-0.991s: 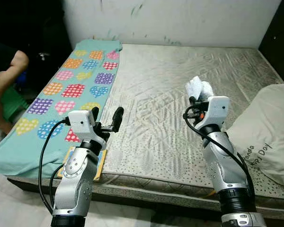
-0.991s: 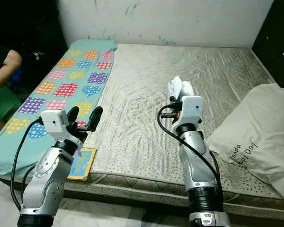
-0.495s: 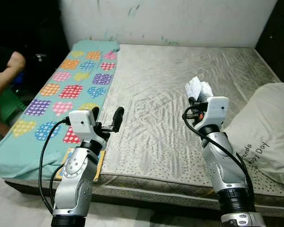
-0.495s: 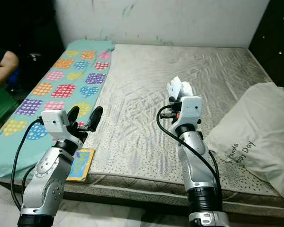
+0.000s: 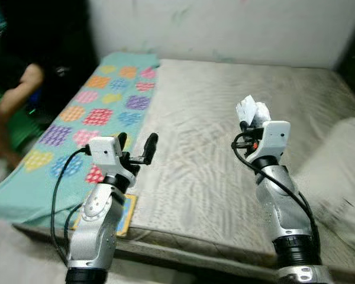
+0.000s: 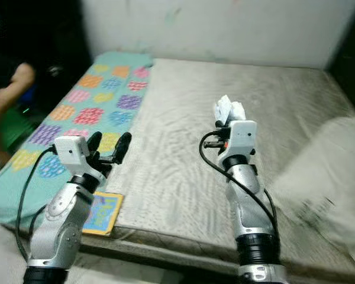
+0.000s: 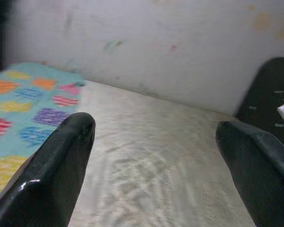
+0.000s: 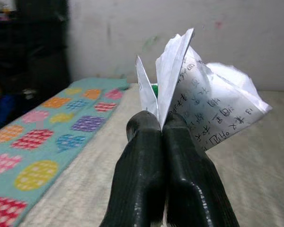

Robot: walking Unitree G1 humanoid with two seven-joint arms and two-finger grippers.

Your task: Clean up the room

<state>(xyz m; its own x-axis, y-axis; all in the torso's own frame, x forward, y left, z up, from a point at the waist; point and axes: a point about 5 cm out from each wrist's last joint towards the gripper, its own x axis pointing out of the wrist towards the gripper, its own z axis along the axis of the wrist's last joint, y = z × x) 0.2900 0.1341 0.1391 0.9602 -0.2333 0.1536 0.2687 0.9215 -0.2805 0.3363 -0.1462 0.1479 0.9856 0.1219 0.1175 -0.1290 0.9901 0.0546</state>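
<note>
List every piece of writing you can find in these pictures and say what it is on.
Crumpled paper pinched in the right gripper: rows of handwritten characters, partly readable.
Pillow on the mattress: dark print, blurred beyond reading.
Colourful book at the bed's edge: printed cover, nothing legible.
Teal blanket: heart pattern, no text.

Both silver arms are raised in front of the robot, elbows bent. The left gripper (image 5: 136, 145) points forward with its two black fingers spread apart. The right gripper (image 8: 163, 124) points forward, fingers pressed together on a crumpled paper (image 8: 206, 106).
</note>
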